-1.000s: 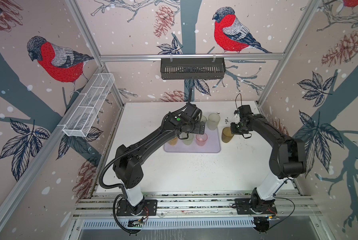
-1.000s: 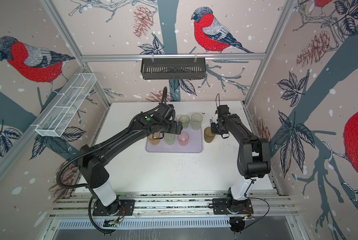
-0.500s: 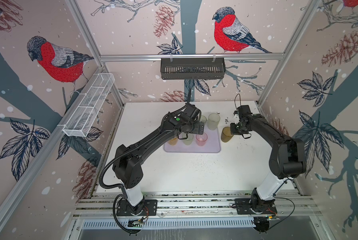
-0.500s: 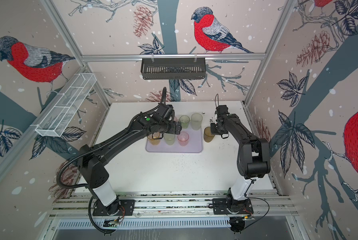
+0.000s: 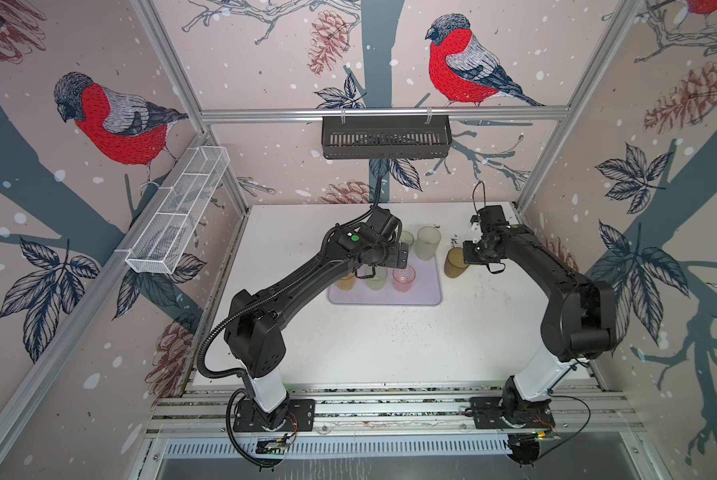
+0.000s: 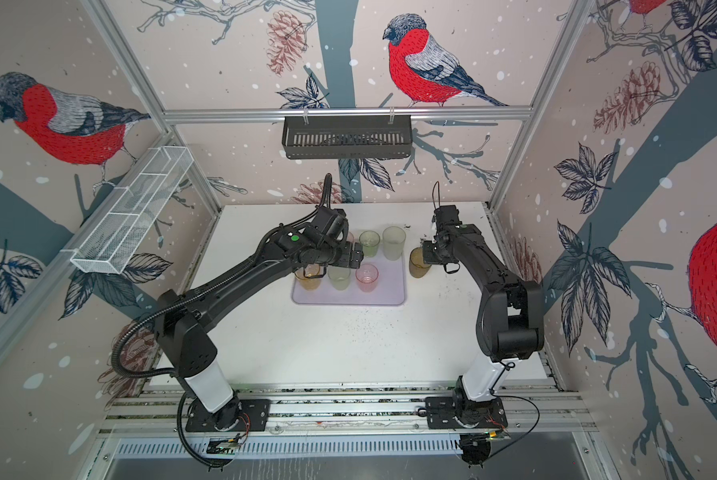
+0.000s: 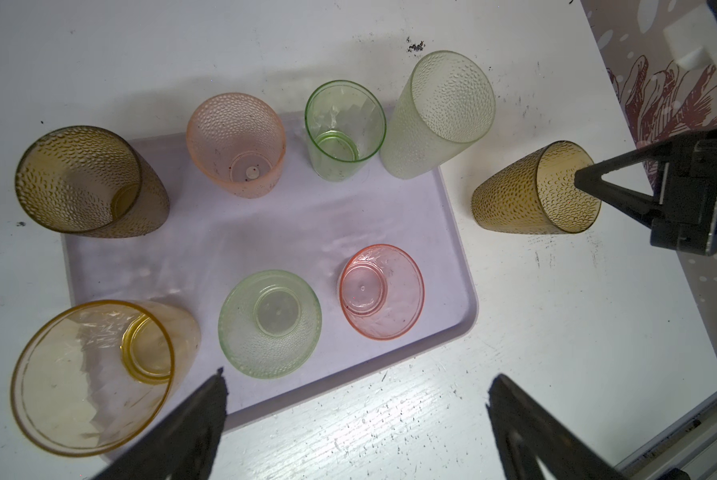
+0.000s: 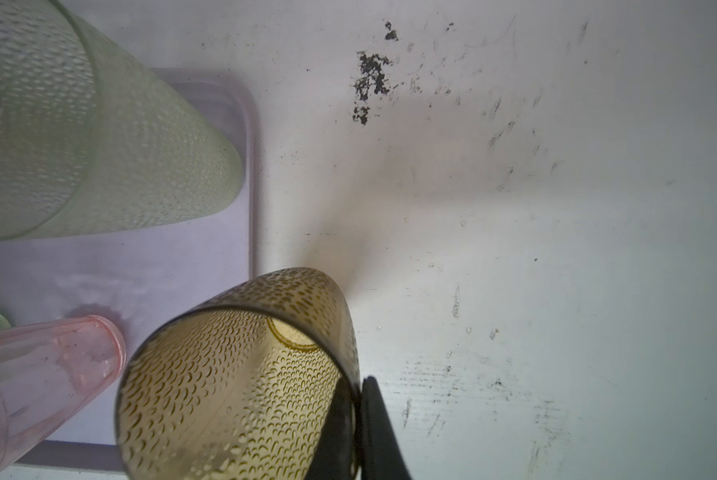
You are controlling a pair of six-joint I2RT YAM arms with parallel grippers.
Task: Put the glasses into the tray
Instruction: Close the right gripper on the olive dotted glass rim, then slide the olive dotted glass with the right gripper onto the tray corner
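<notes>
The pale lilac tray (image 7: 390,232) (image 5: 425,291) holds several glasses, all upright: brown (image 7: 86,183), pink (image 7: 236,145), bright green (image 7: 344,129), tall pale green (image 7: 439,116), amber (image 7: 95,374). One more brown dimpled glass (image 7: 531,191) (image 8: 232,395) (image 5: 454,264) is held upright just off the table, right of the tray. My right gripper (image 8: 358,384) (image 5: 469,253) is shut on its rim wall, one finger inside and one outside. My left gripper (image 7: 358,374) (image 5: 385,266) hovers open and empty over the tray's near edge.
A black slotted basket (image 5: 385,137) hangs on the back wall and a white wire mesh basket (image 5: 178,216) on the left wall. Dark crumbs (image 8: 369,83) lie on the white table (image 5: 369,345) behind the brown glass.
</notes>
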